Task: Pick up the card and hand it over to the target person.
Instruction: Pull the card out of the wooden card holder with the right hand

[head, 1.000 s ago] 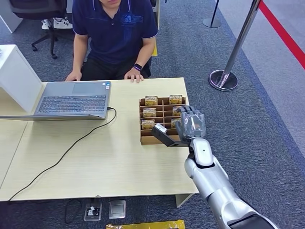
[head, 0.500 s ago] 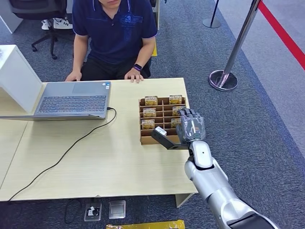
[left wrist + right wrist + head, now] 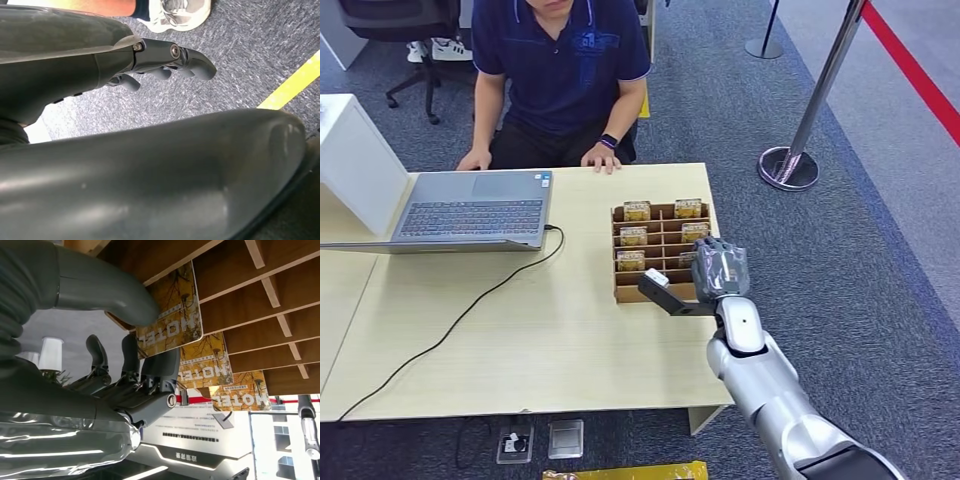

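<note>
The right hand [image 3: 124,375] pinches a yellow hotel card [image 3: 171,322] between thumb and fingers at the wooden rack [image 3: 663,215] on the worktop [image 3: 531,330]; the thin edge-grip could slip, or the card snag a divider.

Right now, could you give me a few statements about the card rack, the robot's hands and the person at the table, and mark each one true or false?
1. The right hand is at the wooden card rack, its thumb and fingers around a hotel card. True.
2. The laptop is closed. False: it lies open.
3. The person is reaching for the card. False: both of their hands rest at the table's far edge.
4. The left hand holds nothing. True.
</note>
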